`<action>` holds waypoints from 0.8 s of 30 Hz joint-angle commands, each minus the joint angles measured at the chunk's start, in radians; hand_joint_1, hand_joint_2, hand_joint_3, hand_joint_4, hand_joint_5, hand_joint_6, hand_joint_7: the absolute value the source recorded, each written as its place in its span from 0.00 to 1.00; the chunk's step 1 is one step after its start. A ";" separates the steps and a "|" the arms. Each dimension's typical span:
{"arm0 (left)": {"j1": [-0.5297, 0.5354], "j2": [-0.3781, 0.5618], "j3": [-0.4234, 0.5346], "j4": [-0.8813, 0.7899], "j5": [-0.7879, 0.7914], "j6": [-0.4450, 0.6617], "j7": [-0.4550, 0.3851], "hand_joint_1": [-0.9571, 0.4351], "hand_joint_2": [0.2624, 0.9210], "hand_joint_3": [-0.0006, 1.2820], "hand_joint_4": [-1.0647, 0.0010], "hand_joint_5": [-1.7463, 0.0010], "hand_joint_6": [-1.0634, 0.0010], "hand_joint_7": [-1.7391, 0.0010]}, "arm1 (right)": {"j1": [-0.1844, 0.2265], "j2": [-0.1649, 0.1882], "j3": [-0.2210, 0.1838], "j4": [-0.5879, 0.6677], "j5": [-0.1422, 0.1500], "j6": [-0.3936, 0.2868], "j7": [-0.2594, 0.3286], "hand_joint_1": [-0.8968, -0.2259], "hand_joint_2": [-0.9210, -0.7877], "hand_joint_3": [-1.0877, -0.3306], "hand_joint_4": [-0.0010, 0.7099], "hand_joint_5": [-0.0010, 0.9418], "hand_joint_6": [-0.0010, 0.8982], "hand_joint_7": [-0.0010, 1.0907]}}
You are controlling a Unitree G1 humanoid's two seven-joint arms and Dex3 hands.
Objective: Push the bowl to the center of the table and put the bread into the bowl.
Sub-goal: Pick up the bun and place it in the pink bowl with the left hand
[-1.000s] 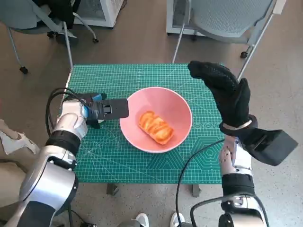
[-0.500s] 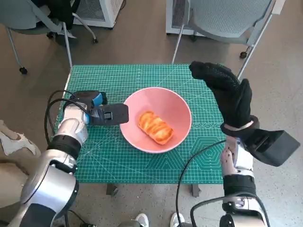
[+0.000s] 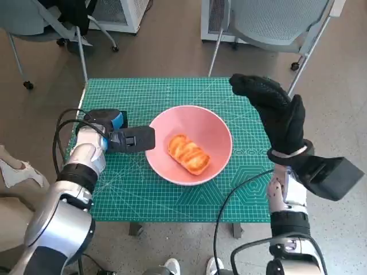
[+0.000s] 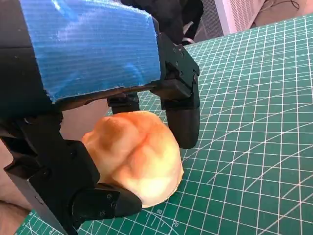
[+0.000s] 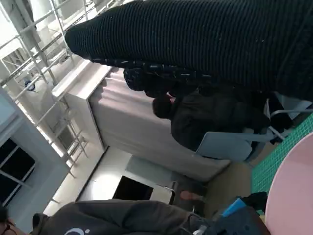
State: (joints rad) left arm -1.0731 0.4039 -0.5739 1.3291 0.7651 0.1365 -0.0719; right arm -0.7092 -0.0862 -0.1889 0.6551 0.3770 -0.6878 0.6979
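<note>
A pink bowl [image 3: 221, 123] stands near the middle of the green mat [image 3: 172, 91], with a golden, glazed bread [image 3: 188, 153] lying inside it. My left hand [image 3: 106, 129] is low at the mat's left side, just left of the bowl. In the left wrist view its black fingers [image 4: 183, 125] close around a second round bread roll [image 4: 139, 164] that rests on the mat; the head view hides this roll under the hand. My gloved right hand [image 3: 274, 112] hangs in the air above the mat's right part, holding nothing. A strip of the bowl [image 5: 293, 196] shows under the glove [image 5: 205, 39].
A grey chair [image 3: 269, 23] stands beyond the table's far edge and another chair [image 3: 40, 23] with dark cloth at the far left. A person in dark clothes [image 5: 210, 117] shows in the right wrist view. Shoes [image 3: 172, 266] are by the near edge.
My left hand has risen a little over the mat and turned slightly. Bowl, the bread in it and my right hand have stayed put.
</note>
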 commanded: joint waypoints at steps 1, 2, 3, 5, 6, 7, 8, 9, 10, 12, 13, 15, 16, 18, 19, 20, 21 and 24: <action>0.009 0.019 0.014 0.006 -0.016 0.006 0.012 0.69 0.36 0.68 0.35 0.21 0.50 0.19 | 0.001 0.001 0.003 0.019 -0.003 0.004 -0.003 0.34 0.00 0.27 0.11 0.00 0.00 0.25; 0.009 0.020 0.018 0.005 -0.020 0.006 0.012 0.69 0.41 0.62 0.33 0.24 0.49 0.20 | 0.000 0.001 0.004 0.019 -0.004 0.003 -0.003 0.34 0.00 0.27 0.11 0.00 0.00 0.25; 0.009 0.020 0.021 0.005 -0.022 0.006 0.011 0.69 0.49 0.54 0.32 0.28 0.49 0.22 | 0.000 0.002 0.004 0.019 -0.004 0.002 -0.004 0.34 0.00 0.27 0.11 0.00 0.00 0.25; 0.007 0.022 0.025 0.004 -0.028 0.006 0.008 0.69 0.60 0.43 0.30 0.31 0.48 0.24 | -0.002 0.002 0.005 0.020 -0.005 0.001 -0.004 0.34 0.00 0.27 0.11 0.00 0.00 0.25; 0.006 0.024 0.027 0.003 -0.031 0.006 0.005 0.69 0.63 0.40 0.30 0.32 0.48 0.25 | -0.002 0.003 0.005 0.020 -0.004 0.002 -0.003 0.34 0.00 0.27 0.11 0.00 0.00 0.25; 0.006 0.025 0.027 0.003 -0.034 0.006 0.002 0.69 0.70 0.33 0.29 0.33 0.47 0.27 | -0.003 0.003 0.005 0.020 -0.003 0.002 -0.003 0.34 0.00 0.27 0.11 0.00 0.00 0.25; 0.005 0.026 0.029 0.003 -0.036 0.006 0.000 0.69 0.75 0.29 0.29 0.34 0.47 0.28 | -0.004 0.003 0.005 0.020 -0.003 0.002 -0.002 0.34 0.00 0.27 0.11 0.00 0.00 0.25; 0.004 0.027 0.030 0.002 -0.037 0.006 -0.002 0.69 0.77 0.27 0.29 0.34 0.47 0.28 | -0.004 0.003 0.006 0.020 -0.003 0.003 -0.002 0.34 0.00 0.27 0.11 0.00 0.00 0.25; 0.003 0.028 0.033 0.001 -0.040 0.006 -0.004 0.69 0.79 0.25 0.29 0.34 0.47 0.29 | -0.004 0.003 0.006 0.020 -0.002 0.003 -0.002 0.34 0.00 0.27 0.11 0.00 0.00 0.25; 0.001 0.031 0.037 0.000 -0.044 0.005 -0.010 0.69 0.85 0.19 0.29 0.35 0.46 0.30 | -0.005 0.003 0.006 0.020 -0.002 0.002 -0.001 0.34 0.00 0.27 0.11 0.00 0.00 0.25; -0.001 0.033 0.040 0.000 -0.045 0.004 -0.012 0.69 0.88 0.16 0.29 0.35 0.46 0.30 | -0.005 0.003 0.006 0.021 -0.002 0.001 -0.001 0.34 0.00 0.27 0.11 0.00 0.00 0.25; -0.005 0.037 0.043 -0.004 -0.048 0.003 -0.017 0.69 0.90 0.14 0.29 0.36 0.45 0.31 | -0.006 0.003 0.005 0.022 -0.002 0.000 0.000 0.34 0.00 0.27 0.11 0.00 0.00 0.25; -0.011 0.039 0.045 -0.007 -0.050 0.004 -0.021 0.69 0.90 0.14 0.29 0.36 0.45 0.31 | -0.006 0.003 0.005 0.023 -0.001 0.000 0.001 0.34 0.00 0.27 0.11 0.00 0.00 0.25; -0.024 0.045 0.048 -0.019 -0.051 0.006 -0.032 0.69 0.91 0.13 0.29 0.36 0.45 0.31 | -0.007 0.003 0.005 0.024 0.000 0.000 0.002 0.34 0.00 0.27 0.11 0.00 0.00 0.25; -0.030 0.048 0.050 -0.025 -0.051 0.007 -0.038 0.69 0.91 0.13 0.29 0.35 0.44 0.32 | -0.007 0.003 0.005 0.023 0.000 0.000 0.002 0.34 0.00 0.27 0.11 0.00 0.00 0.25; -0.038 0.053 0.052 -0.038 -0.052 0.007 -0.043 0.69 0.91 0.12 0.29 0.34 0.44 0.33 | -0.006 0.003 0.005 0.023 0.001 0.000 0.003 0.34 0.00 0.27 0.11 0.00 0.00 0.25; -0.043 0.057 0.054 -0.047 -0.053 0.007 -0.047 0.69 0.91 0.12 0.29 0.34 0.43 0.33 | -0.006 0.003 0.005 0.023 0.001 -0.001 0.003 0.34 0.00 0.27 0.11 0.00 0.00 0.25; -0.041 0.084 0.070 -0.118 -0.059 -0.008 -0.048 0.69 0.90 0.12 0.30 0.33 0.41 0.36 | -0.006 0.003 0.004 0.023 0.003 -0.001 0.006 0.34 0.00 0.27 0.11 0.00 0.00 0.25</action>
State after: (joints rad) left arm -1.0748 0.4462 -0.5236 1.2824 0.7227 0.1383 -0.1150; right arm -0.7252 -0.0857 -0.1877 0.6658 0.3781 -0.6915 0.6983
